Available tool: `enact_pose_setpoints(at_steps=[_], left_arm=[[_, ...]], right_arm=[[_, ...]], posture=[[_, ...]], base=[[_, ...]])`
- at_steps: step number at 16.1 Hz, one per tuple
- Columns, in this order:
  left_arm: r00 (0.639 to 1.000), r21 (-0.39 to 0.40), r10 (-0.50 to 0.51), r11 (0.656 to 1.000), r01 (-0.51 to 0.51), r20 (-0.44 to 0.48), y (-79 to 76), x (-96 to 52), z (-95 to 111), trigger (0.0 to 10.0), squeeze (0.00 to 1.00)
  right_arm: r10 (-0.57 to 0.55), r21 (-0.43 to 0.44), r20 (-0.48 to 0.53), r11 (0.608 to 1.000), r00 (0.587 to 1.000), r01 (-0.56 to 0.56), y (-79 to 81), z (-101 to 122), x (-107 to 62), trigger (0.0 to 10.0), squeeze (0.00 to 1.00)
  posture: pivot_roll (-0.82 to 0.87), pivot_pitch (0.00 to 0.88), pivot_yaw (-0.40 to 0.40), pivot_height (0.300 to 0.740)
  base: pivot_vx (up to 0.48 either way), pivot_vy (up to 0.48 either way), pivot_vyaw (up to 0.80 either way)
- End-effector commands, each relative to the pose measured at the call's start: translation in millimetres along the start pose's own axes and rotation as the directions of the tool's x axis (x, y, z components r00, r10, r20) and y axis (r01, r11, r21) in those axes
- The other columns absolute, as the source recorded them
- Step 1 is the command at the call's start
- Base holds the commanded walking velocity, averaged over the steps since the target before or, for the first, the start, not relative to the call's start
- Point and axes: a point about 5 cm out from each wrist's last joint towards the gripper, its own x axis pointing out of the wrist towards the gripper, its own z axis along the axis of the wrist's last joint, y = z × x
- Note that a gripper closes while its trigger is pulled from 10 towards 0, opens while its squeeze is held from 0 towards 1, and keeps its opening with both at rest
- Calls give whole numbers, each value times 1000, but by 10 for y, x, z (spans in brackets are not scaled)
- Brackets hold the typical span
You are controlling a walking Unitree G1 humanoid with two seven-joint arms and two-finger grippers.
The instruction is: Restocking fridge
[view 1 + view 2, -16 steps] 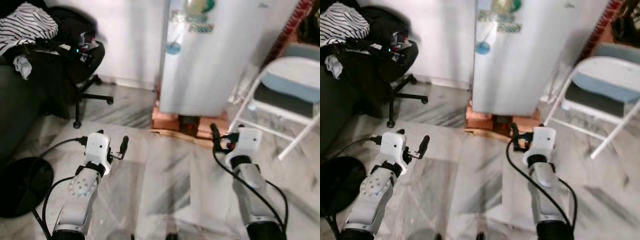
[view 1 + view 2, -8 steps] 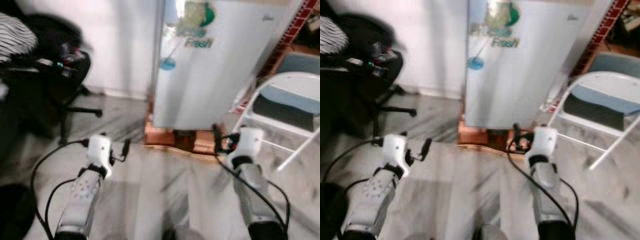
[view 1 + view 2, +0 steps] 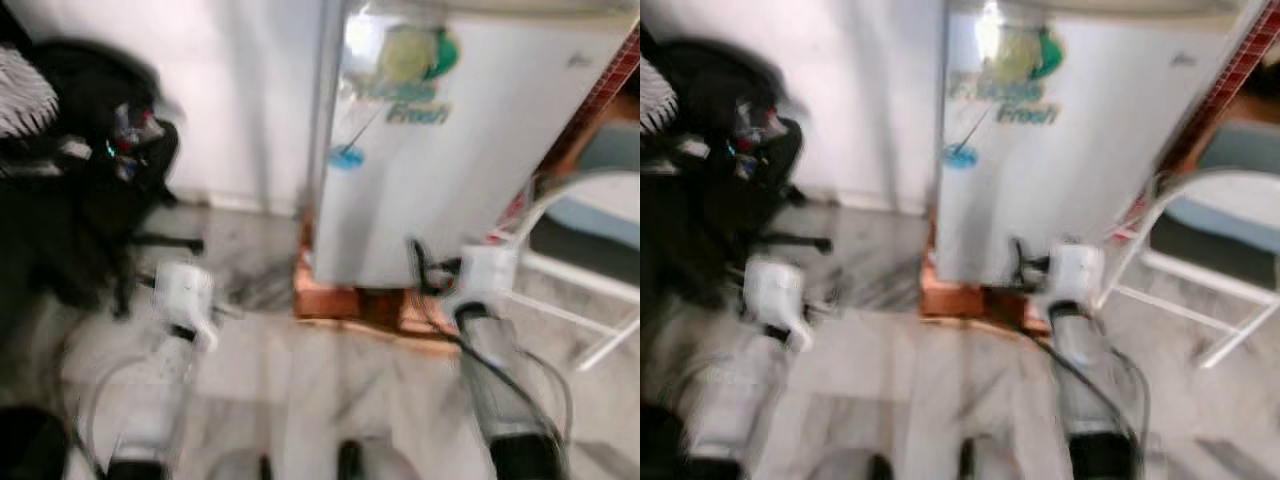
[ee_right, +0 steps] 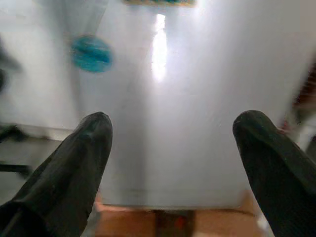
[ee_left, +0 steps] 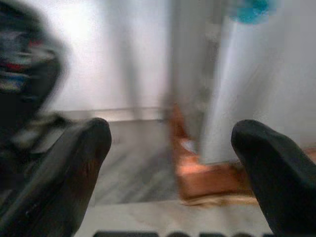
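A silver fridge [image 3: 450, 150] stands straight ahead with its door shut. The door carries a green and yellow "Fresh" sticker [image 3: 410, 65] and a round blue magnet [image 4: 91, 53]. The fridge rests on a low brown base [image 3: 350, 305]. Both arms are held out toward it. My right gripper [image 4: 173, 143] is open and empty, close to the lower door. My left gripper [image 5: 170, 148] is open and empty too, facing the fridge's left edge and the white wall. The head views are blurred.
A black office chair [image 3: 110, 170] piled with clothes and small items stands at the left. A white folding chair [image 3: 590, 230] stands to the right of the fridge. The floor [image 3: 300, 390] is grey marble tile.
The whole picture has shifted and blurred: the camera has come nearer the fridge, which now looks larger. Both arms stay held out in front, fingers still apart.
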Motion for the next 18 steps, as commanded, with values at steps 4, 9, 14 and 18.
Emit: enact_pose_setpoints(at_steps=[4,9,14,18], left_arm=[[998,24,48,999,-47,-39,193,-100,-63,10000,0],[1000,52,13,999,-13,-13,166,-74,-15,10000,0],[1000,25,14,1000,-13,-19,120,-61,-38,10000,0],[999,50,-9,999,11,-51,102,-58,-81,10000,0]], right_arm=[[-15,-2,-17,1000,1000,15,-52,-50,-60,10000,0],[-17,-2,-19,1000,1000,17,-42,-50,-68,10000,0],[-28,-5,-12,1000,1000,28,-81,-31,-73,10000,0],[-101,23,6,995,995,101,-151,-71,-154,10000,0]], posture=[[90,79,-59,740],[87,76,-58,740],[83,76,-54,740],[63,62,23,740]], base=[[0,472,0],[53,441,-544],[375,127,-800],[0,0,-200]])
